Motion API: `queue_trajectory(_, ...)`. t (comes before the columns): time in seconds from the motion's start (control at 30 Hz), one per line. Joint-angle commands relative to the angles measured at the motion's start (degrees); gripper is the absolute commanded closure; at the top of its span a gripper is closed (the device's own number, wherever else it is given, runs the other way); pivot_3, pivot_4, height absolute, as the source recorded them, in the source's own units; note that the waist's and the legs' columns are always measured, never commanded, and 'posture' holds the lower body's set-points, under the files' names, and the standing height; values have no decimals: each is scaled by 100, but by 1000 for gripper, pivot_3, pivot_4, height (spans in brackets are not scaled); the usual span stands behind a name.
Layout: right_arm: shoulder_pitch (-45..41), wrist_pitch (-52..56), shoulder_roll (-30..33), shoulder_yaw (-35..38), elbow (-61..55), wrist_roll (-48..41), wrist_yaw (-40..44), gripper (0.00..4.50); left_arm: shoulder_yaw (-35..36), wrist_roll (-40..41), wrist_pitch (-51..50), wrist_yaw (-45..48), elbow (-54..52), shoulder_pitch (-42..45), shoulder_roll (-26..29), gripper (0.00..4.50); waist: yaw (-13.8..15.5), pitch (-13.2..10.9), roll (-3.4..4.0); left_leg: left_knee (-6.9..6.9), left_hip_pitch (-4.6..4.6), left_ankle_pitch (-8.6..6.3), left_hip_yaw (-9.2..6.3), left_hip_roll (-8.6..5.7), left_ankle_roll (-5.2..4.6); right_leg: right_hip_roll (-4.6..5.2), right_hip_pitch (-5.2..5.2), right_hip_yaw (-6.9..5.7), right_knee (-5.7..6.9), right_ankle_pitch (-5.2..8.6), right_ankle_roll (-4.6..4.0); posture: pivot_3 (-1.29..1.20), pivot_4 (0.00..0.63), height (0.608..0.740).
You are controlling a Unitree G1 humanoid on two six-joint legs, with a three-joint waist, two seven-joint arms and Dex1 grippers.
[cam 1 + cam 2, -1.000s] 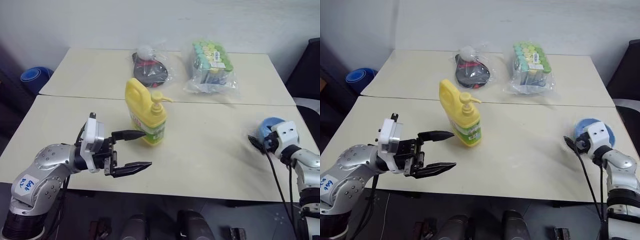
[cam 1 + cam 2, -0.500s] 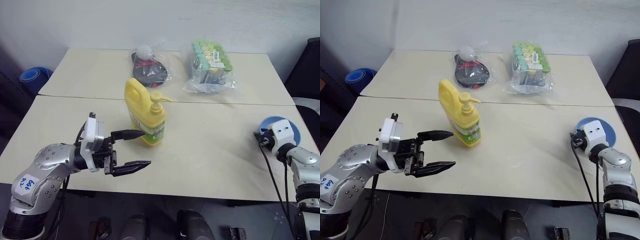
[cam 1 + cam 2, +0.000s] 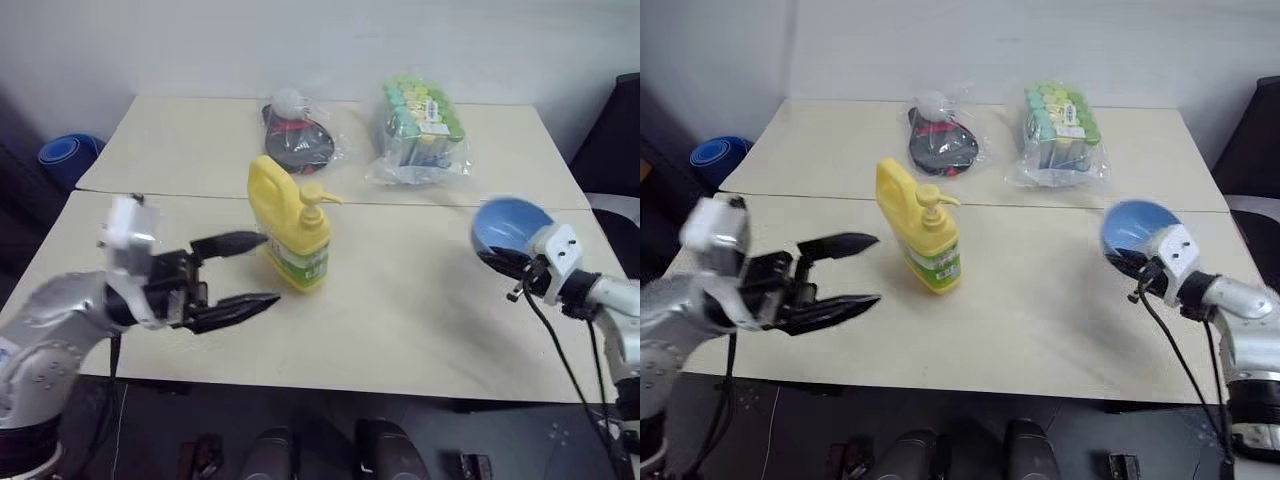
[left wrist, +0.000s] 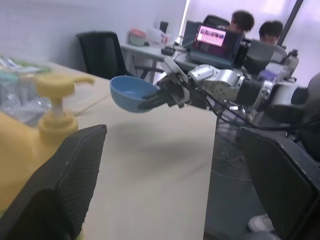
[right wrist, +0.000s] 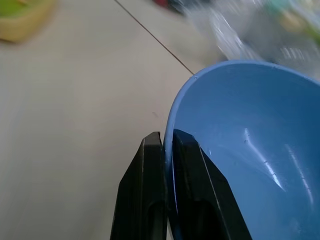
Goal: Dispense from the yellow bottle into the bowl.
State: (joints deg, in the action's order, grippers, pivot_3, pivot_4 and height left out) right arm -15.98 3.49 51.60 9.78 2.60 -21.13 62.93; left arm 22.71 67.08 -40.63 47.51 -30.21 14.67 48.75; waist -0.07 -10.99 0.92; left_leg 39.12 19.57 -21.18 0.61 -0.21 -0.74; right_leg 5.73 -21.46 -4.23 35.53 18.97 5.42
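The yellow bottle (image 3: 290,232), a smooth plastic jug with a moulded handle, pump top and green-and-white label, stands upright near the middle of the pale matte table (image 3: 420,320). The left gripper (image 3: 243,274), at about nine o'clock from it, has its black tapered fingers spread wide around nothing. At three o'clock the right gripper (image 5: 166,150) pinches the thin rim of the bowl (image 3: 510,224), round, glossy and light blue, tilted in the air. A second ago the bowl sat at the table's right edge; now it is lifted and nearer the bottle. The left arm has risen too.
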Motion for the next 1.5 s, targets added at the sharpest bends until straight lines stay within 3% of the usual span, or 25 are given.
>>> queue_trajectory(0.03,-119,850,378,-235,-1437,-749,664,4500,276,398,-42,-299,303,669,155,401,3,0,-9,0,-1,-1,-3,0,1,0,2,-2,0,0,0,0,150,740)
queue_trajectory(0.2,-819,2336,642,-675,-2345,-1409,780,4500,-546,-570,306,-157,700,1666,29,1868,39,-4,-18,1,10,-1,-14,-8,2,3,-1,-15,-1,-1,1,0,150,740)
queue_trajectory(0.47,-1902,3111,359,-1345,-2553,-1319,646,4500,-1804,-2117,982,-126,1557,2705,-942,4264,34,-9,-26,21,77,1,-27,-10,2,-9,-52,-38,5,-6,11,0,150,740)
queue_trajectory(0.67,-2305,3376,157,-1590,-2565,-1151,434,4500,-2134,-2659,1090,-185,1945,3148,-1482,4264,28,-11,-30,84,166,1,-35,-10,1,-8,-119,-44,44,-9,16,0,150,740)
queue_trajectory(0.93,-2584,3606,-98,-1765,-2603,-968,102,4500,-2485,-3203,668,-373,2232,3410,-1731,4264,10,-11,-30,92,165,3,-35,-11,-2,-6,-117,-42,51,-13,21,0,150,740)
queue_trajectory(1.5,-2595,3758,-372,-1701,-2614,-986,-104,4500,-3208,-3928,-580,-687,2037,3260,-1549,4264,1,-1,-36,94,147,4,-35,-12,-3,-4,-104,-36,57,-13,22,0,150,740)
